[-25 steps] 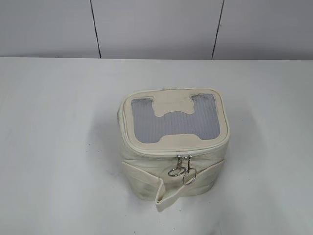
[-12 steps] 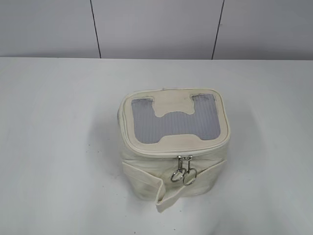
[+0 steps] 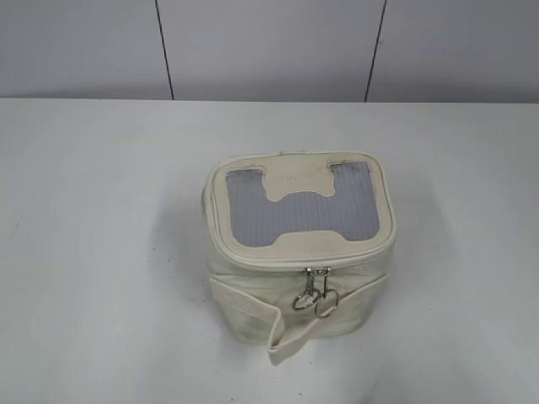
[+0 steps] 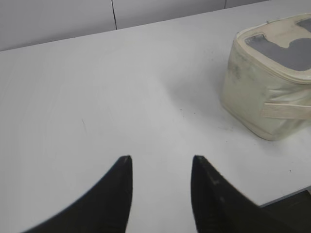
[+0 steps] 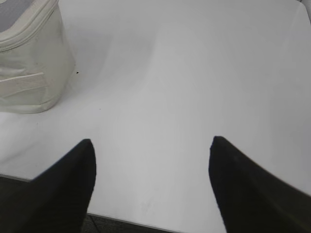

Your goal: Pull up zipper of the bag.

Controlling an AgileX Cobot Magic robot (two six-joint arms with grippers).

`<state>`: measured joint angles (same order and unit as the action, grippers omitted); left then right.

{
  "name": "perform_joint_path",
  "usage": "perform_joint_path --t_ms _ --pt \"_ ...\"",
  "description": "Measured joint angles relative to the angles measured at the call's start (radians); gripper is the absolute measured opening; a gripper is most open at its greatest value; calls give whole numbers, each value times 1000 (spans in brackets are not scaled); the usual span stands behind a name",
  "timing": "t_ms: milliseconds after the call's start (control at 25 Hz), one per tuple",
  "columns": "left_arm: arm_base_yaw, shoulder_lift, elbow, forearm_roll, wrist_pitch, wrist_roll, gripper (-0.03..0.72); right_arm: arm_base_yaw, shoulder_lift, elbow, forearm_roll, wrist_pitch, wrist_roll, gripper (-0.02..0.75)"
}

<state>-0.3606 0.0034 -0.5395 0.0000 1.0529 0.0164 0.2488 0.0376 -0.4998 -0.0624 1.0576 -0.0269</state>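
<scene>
The cream boxy bag (image 3: 299, 252) stands upright in the middle of the white table (image 3: 93, 252), its lid with the grey mesh window (image 3: 299, 210) facing up. The zipper (image 3: 303, 257) runs around the lid rim; its two silver sliders with ring pulls (image 3: 316, 296) hang side by side at the front. Neither gripper shows in the exterior view. My left gripper (image 4: 162, 159) is open and empty above bare table, with the bag (image 4: 267, 82) far to its upper right. My right gripper (image 5: 151, 141) is open wide and empty, with the bag (image 5: 29, 68) at its upper left.
The bag's flat cream strap (image 3: 286, 332) hangs loose at the front. A grey panelled wall (image 3: 269, 50) stands behind the table. The table's near edge (image 5: 146, 221) lies just under my right gripper.
The ring pulls on the front of the bag swing slightly; both my grippers have turned a little.
</scene>
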Motion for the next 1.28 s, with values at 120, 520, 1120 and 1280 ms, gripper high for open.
perform_joint_path --t_ms 120,520,1120,1280 --pt "0 0 0 0 0 0 316 0 0 0 1 0 -1 566" --pt "0 0 0 0 0 0 309 0 0 0 1 -1 -1 566" --pt "292 0 1 0 0 1 307 -212 -8 0 1 -5 -1 566" --pt "317 -5 1 0 -1 1 307 -222 -42 0 1 -11 -1 566"
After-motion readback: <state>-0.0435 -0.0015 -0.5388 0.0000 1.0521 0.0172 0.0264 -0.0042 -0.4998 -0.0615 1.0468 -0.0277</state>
